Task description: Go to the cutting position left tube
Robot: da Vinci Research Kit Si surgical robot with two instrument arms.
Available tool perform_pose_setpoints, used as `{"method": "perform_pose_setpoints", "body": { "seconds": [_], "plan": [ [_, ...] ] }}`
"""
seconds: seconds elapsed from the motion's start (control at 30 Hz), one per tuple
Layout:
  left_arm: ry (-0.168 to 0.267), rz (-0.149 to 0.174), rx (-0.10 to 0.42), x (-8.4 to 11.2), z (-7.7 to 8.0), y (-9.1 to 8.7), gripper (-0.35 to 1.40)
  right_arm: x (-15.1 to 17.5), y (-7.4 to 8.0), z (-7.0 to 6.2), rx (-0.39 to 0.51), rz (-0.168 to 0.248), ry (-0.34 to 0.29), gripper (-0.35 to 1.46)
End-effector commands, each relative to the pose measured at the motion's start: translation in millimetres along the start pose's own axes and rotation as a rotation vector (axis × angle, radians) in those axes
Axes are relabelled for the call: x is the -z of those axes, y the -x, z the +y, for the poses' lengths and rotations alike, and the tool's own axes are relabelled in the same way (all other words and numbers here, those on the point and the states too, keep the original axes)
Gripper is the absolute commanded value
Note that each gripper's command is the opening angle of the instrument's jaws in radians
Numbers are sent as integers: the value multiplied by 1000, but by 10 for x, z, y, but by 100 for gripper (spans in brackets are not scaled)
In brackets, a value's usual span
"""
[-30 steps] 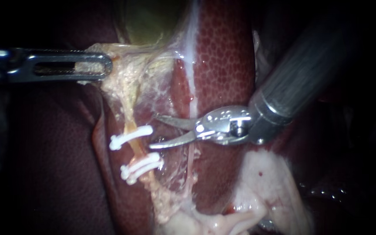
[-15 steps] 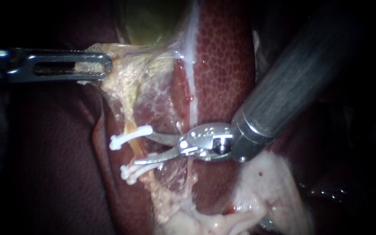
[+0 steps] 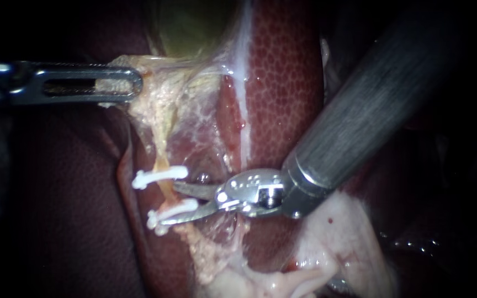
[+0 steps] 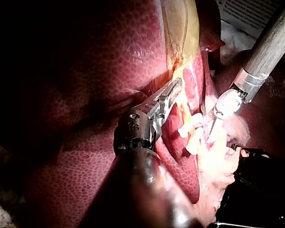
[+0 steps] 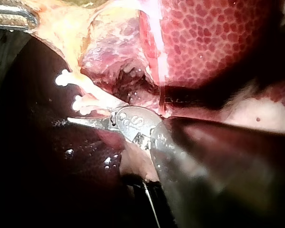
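Note:
The left tube (image 3: pixel 166 189), thin and orange, runs down from pale tissue between an upper white clip (image 3: pixel 158 176) and lower white clips (image 3: pixel 186 207). My right instrument (image 3: pixel 169 203) comes in from the upper right. Its two thin blades are open, one on each side of the tube between the clips, and the lower blade lies against the lower clips. My left instrument (image 3: pixel 118 83) has slotted jaws shut on pale gallbladder tissue (image 3: pixel 155 94), holding it to the left. In the left wrist view the clips (image 4: pixel 190 129) lie beside my left instrument (image 4: pixel 172 93).
The mottled red liver (image 3: pixel 282 72) fills the middle and right. The greenish gallbladder (image 3: pixel 189 27) is at the top. Pale fatty tissue (image 3: pixel 332 243) lies at the lower right, under the right shaft. A thin pale strand (image 3: pixel 242 212) runs right of the blades.
My right instrument has moved down and left, bringing its open blades from right of the clips to around the tube between them. The clips have shifted slightly left. My left instrument has held still.

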Motion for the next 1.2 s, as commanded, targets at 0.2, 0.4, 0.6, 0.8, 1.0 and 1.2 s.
{"method": "perform_pose_setpoints", "body": {
  "seconds": [0.2,0.4,0.6,0.8,1.0,1.2],
  "plan": [
    [2,-1,0,-1,-1,-1,-35,-5,-2,6,0,-6,-3,138],
    [3,-1,0,-3,-2,-1,-35,-15,-6,13,-1,-5,-7,138],
    [4,-2,0,-4,-3,-2,-35,-26,-11,17,-5,-6,-21,137],
    [5,-3,-1,-6,-3,-3,-35,-34,-14,21,-12,-5,-16,133],
    [6,-3,0,-7,-4,-3,-35,-41,-14,27,-19,-5,-11,128],
    [7,-3,0,-7,-5,-3,-35,-49,-9,31,-29,-5,-7,128]
  ]
}}
